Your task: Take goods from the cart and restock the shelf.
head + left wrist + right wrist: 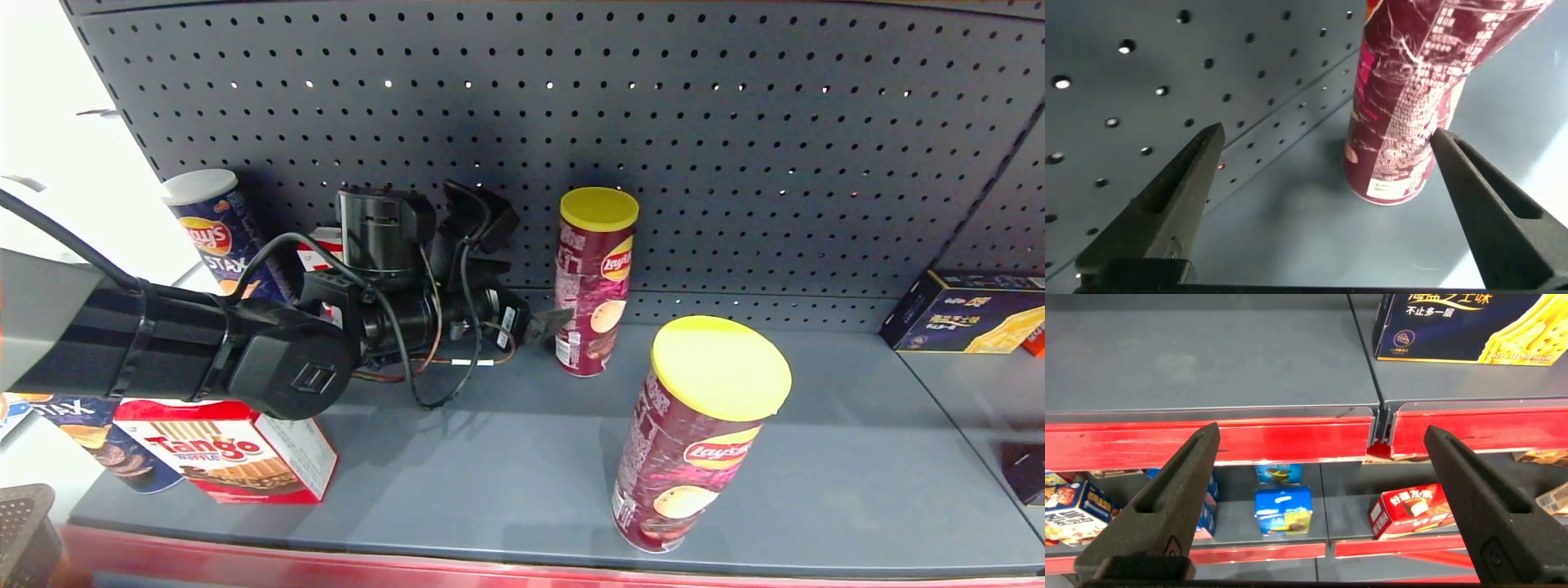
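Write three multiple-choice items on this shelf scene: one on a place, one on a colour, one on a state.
1. Where on the shelf is the red box?
A. front left
B. back right
C. middle

2. What colour are the lids on the maroon cans?
A. white
B. green
C. yellow

3. How is the left gripper?
A. shut on a can
B. open
C. shut on nothing

Answers:
1 A, the box stands at the front edge on the left.
2 C, both tops are yellow.
3 B, its fingers stand wide apart, gripping nothing.
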Controlling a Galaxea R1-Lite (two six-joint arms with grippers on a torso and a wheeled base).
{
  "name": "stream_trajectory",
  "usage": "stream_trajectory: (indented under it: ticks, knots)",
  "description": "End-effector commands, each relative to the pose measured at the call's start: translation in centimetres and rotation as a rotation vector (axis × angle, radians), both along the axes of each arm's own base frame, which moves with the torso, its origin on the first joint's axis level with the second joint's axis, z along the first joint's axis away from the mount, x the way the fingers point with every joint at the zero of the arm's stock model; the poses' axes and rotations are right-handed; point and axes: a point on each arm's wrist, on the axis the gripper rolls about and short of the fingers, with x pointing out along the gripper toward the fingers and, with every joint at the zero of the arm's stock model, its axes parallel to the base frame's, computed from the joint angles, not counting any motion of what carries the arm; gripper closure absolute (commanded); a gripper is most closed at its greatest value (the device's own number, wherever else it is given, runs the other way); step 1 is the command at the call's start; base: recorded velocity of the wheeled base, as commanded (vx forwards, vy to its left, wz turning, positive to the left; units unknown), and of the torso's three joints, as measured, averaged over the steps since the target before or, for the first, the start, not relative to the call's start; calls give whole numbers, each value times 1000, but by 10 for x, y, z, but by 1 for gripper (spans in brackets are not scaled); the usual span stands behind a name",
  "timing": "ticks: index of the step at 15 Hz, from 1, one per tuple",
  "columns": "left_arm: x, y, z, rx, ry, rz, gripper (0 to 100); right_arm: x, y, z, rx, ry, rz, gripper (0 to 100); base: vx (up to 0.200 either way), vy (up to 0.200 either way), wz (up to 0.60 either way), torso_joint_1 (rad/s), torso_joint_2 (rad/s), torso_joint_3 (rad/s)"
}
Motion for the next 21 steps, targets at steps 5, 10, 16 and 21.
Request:
stream_trajectory:
  ticks: [5,10,16,21]
  knots:
    - [4,7,-1,6,1,46,0,0,0,0,0,1,0,0,0,0,0,0,0,0]
    - [6,6,0,5,-5,62,0,0,0,0,0,1,0,0,0,0,0,0,0,0]
    - [16,2,-4,15,-13,112,0,0,0,0,0,1,0,0,0,0,0,0,0,0]
    - [27,-4,-6,20,-28,155,0,0,0,0,0,1,0,0,0,0,0,0,0,0]
